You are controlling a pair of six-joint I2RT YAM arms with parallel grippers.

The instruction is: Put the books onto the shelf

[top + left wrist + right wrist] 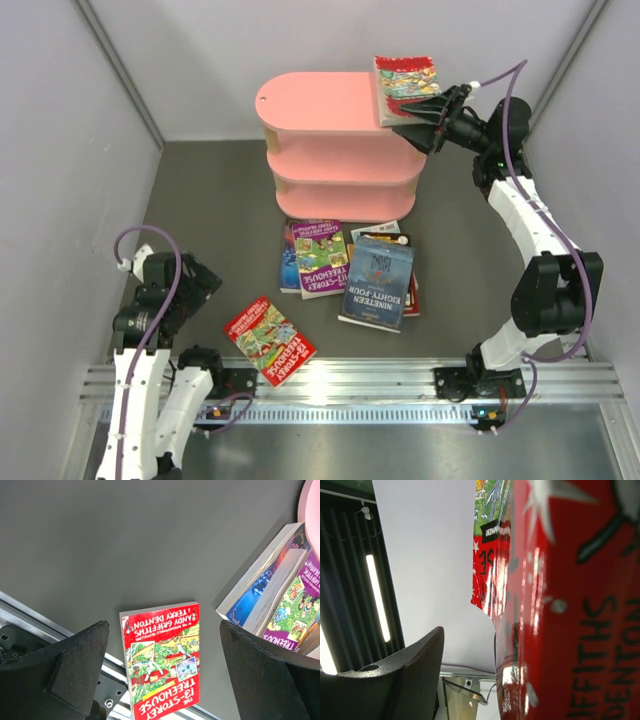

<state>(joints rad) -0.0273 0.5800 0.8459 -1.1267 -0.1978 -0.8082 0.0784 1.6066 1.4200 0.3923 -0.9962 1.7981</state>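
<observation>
The right gripper clamps a red Treehouse paperback at the right end of the pink shelf's top board (whether it rests there cannot be told). The left gripper, jaws wide and empty, hangs above 13-Storey Treehouse, which lies flat well before the shelf's left end. Nineteen Eighty-Four tops a pile just before the shelf.
</observation>
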